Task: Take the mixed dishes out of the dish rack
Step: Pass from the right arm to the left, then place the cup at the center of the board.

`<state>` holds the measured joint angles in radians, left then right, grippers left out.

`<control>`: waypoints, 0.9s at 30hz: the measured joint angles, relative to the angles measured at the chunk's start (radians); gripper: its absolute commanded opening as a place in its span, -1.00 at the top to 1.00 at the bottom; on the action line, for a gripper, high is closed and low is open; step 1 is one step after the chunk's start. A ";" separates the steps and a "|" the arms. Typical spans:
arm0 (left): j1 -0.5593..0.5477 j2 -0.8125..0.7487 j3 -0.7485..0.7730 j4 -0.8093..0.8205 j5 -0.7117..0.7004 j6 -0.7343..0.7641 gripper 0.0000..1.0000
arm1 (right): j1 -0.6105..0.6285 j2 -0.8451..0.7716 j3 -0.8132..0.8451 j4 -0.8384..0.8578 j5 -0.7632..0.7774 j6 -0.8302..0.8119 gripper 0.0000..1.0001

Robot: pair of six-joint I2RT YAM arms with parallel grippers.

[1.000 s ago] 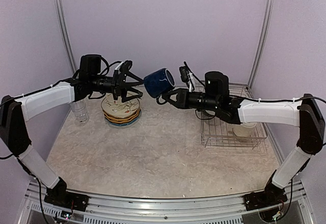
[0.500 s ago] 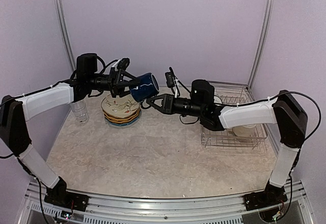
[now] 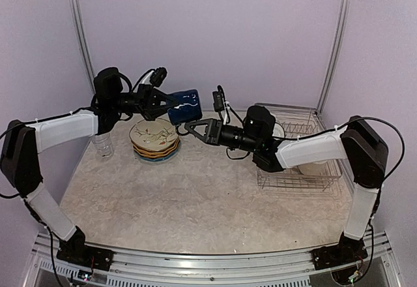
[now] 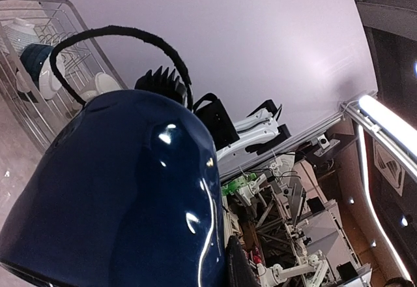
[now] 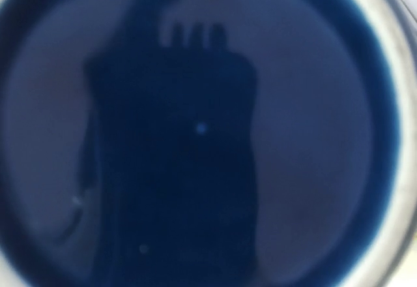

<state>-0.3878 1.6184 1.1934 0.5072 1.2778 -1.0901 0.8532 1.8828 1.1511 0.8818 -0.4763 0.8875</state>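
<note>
**A:** What has been shifted since a second ago?

**B:** The dark blue mug [image 3: 184, 105] has been carried leftward, out toward the plates [image 3: 155, 141]. The left gripper [image 3: 164, 102], which was spread wide then, has been closed on the mug's left side.

**A:** And the right gripper [image 3: 189, 126]?

**B:** It is clamped on the mug as well, by the handle at its underside. The mug is therefore held in the air by both grippers, above the back edge of the plate stack, and nothing on the table [image 3: 195, 196] is touched by it.

**A:** What can be counted as done?

**B:** The patterned plates are stacked on the table, and the glass tumbler [image 3: 102, 146] is stood near them on the left. The mug is out of the rack but has not yet been set down.

**A:** What is left?

**B:** In the left wrist view a teal bowl [image 4: 31, 57] and some pale pieces [image 4: 98, 85] are seen in the rack. It is judged that the mug must be released by the right gripper and put down by the left. After that, the remaining pieces are to be lifted out. Somewhat more than half of the job is reckoned finished.
</note>
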 measured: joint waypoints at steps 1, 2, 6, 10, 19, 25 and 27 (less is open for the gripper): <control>0.000 0.000 0.000 0.004 0.002 -0.002 1.00 | 0.000 0.000 0.001 0.005 0.002 -0.001 0.64; 0.000 0.000 0.000 0.006 0.001 -0.003 1.00 | 0.000 0.000 0.002 0.003 0.002 -0.003 0.44; 0.000 0.001 0.000 -0.039 -0.018 -0.018 1.00 | 0.003 -0.005 -0.009 -0.012 0.023 -0.060 -0.21; 0.003 0.003 0.000 -0.135 -0.037 -0.003 1.00 | 0.005 -0.049 -0.056 -0.068 0.083 -0.110 -0.68; -0.012 0.003 0.130 -0.683 -0.309 0.301 1.00 | -0.001 -0.298 -0.203 -0.309 0.280 -0.251 -0.83; -0.042 -0.002 0.241 -0.990 -0.651 0.492 1.00 | -0.001 -0.445 -0.276 -0.486 0.440 -0.327 -0.98; -0.055 -0.006 0.260 -1.069 -0.774 0.523 1.00 | -0.001 -0.500 -0.307 -0.532 0.503 -0.346 -0.99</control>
<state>-0.4427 1.6127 1.4536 -0.5617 0.5034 -0.5671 0.8520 1.3823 0.8436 0.3500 0.0269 0.5411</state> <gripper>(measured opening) 0.071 0.986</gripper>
